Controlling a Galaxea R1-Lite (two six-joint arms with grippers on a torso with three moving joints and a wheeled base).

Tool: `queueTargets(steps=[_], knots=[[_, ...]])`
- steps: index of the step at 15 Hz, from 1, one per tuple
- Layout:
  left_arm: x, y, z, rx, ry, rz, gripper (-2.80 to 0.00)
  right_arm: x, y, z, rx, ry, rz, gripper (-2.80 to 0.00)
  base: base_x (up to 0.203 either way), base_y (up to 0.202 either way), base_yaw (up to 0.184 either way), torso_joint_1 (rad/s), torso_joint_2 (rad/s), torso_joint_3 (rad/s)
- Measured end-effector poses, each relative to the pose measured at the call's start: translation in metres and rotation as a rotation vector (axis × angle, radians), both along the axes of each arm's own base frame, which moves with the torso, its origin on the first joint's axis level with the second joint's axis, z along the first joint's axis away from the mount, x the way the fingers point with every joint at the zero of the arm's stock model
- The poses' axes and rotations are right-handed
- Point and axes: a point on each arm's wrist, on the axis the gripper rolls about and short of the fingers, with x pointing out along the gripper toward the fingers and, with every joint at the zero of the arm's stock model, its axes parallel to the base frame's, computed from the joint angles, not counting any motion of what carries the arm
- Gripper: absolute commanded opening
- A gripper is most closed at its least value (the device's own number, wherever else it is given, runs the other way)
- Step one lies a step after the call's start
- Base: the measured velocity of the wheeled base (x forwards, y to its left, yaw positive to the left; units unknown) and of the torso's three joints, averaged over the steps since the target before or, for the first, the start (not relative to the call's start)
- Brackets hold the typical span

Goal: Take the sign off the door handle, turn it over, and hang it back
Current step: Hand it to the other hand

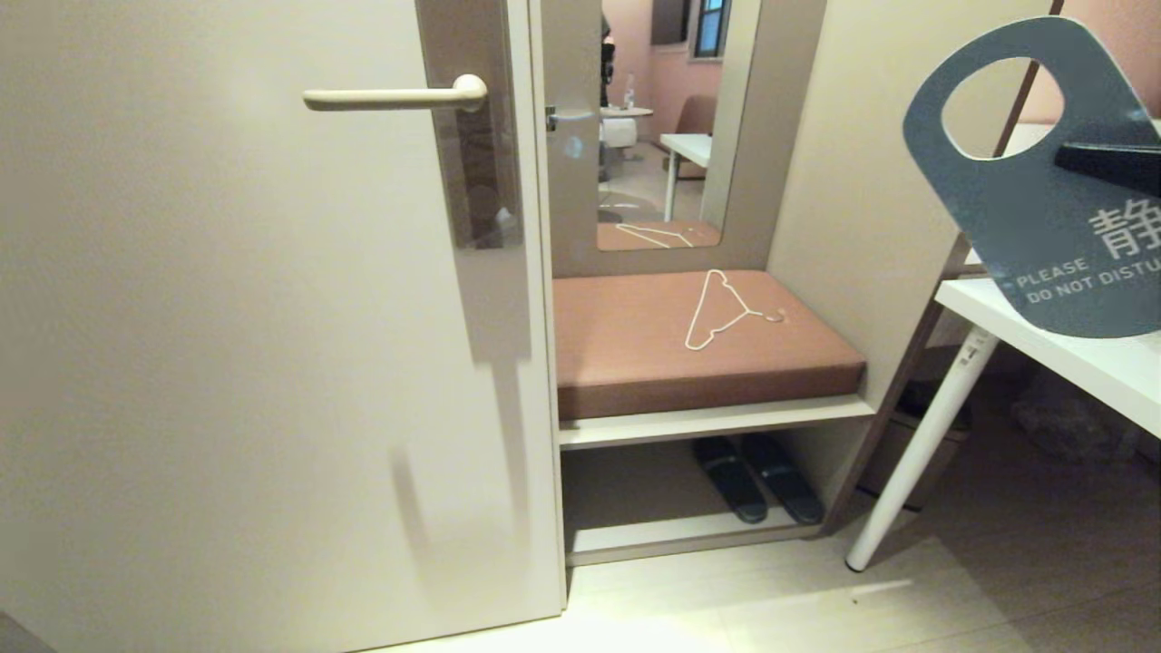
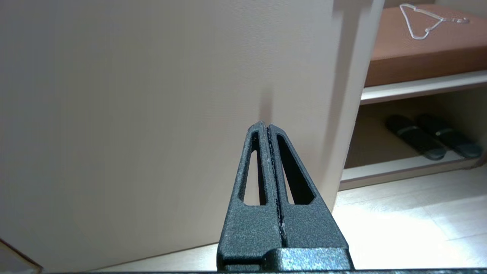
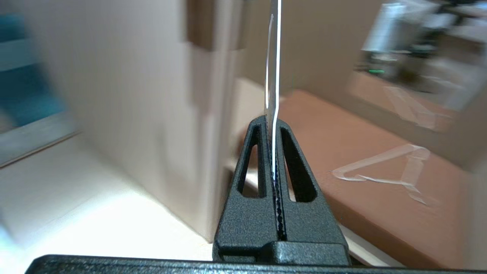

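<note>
Sign: the sign (image 1: pixel 1025 218) is off the door, held up at the right side of the head view in front of the white table (image 1: pixel 1079 358); its blue-grey "PLEASE DO NOT DISTURB" face is turned to the camera, and its large hole is at the top, tilted a little toward the door.
Right gripper: the right gripper (image 3: pixel 272 123) pinches the sign's edge, its two fingers pressed together on the thin card, which shows edge-on and rises straight out from between the tips in the right wrist view; in the head view only a dark finger (image 1: pixel 1111 163) crosses the sign's right part, just under the hole.
Right arm pose: raised, entering from the right edge of the head view, with the gripper pointing toward the door side.
Left gripper: the left gripper (image 2: pixel 268 127) is fully closed on nothing, finger against finger, aimed at the plain lower face of the door (image 2: pixel 152 114) and not touching it; it is outside the head view.
Door handle: the door handle (image 1: pixel 395 96) is bare, lying level on its brown-grey plate (image 1: pixel 472 136) near the door's right edge, well apart from the sign.
Bench: a white wire hanger (image 1: pixel 721 310) lies on the brown cushion (image 1: pixel 635 349) of the bench to the right of the door.
Shelf below: a pair of dark slippers (image 1: pixel 757 476) sits side by side under the cushion.
</note>
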Motion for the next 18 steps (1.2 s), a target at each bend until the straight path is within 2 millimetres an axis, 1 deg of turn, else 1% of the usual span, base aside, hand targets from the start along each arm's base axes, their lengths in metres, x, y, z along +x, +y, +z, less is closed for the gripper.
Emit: queueTargets(steps=[2, 4, 6, 9, 13, 15, 18], knots=[[-0.001, 0.0, 0.002, 0.043, -0.004, -0.017, -2.8, 0.012, 0.003, -0.002, 0.0, 0.02, 0.036, -2.8, 0.0, 0.0, 0.0, 0.0, 0.0, 0.0], [-0.001, -0.001, 0.005, 0.061, -0.012, -0.039, -2.8, 0.022, 0.005, 0.001, 0.001, 0.022, 0.048, -2.8, 0.0, 0.0, 0.0, 0.0, 0.0, 0.0], [-0.003, -0.002, 0.019, 0.05, -0.026, -0.104, -2.8, 0.033, 0.007, 0.006, 0.003, 0.019, 0.057, -2.8, 0.0, 0.0, 0.0, 0.0, 0.0, 0.0], [-0.001, -0.004, 0.051, 0.026, -0.017, -0.208, -2.8, 0.048, 0.012, 0.01, 0.005, 0.019, 0.077, -2.8, 0.0, 0.0, 0.0, 0.0, 0.0, 0.0], [0.014, -0.005, 0.1, -0.051, 0.017, -0.327, -2.8, 0.062, 0.029, 0.007, 0.009, 0.03, 0.153, -2.8, 0.0, 0.0, 0.0, 0.0, 0.0, 0.0], [0.025, -0.006, 0.126, -0.102, 0.037, -0.427, -2.8, 0.069, 0.041, 0.007, 0.035, 0.027, 0.206, -2.8, 0.0, 0.0, 0.0, 0.0, 0.0, 0.0], [0.044, -0.013, 0.153, -0.128, 0.077, -0.569, -2.8, 0.078, 0.065, 0.01, 0.129, 0.025, 0.293, -2.8, 0.0, 0.0, 0.0, 0.0, 0.0, 0.0]])
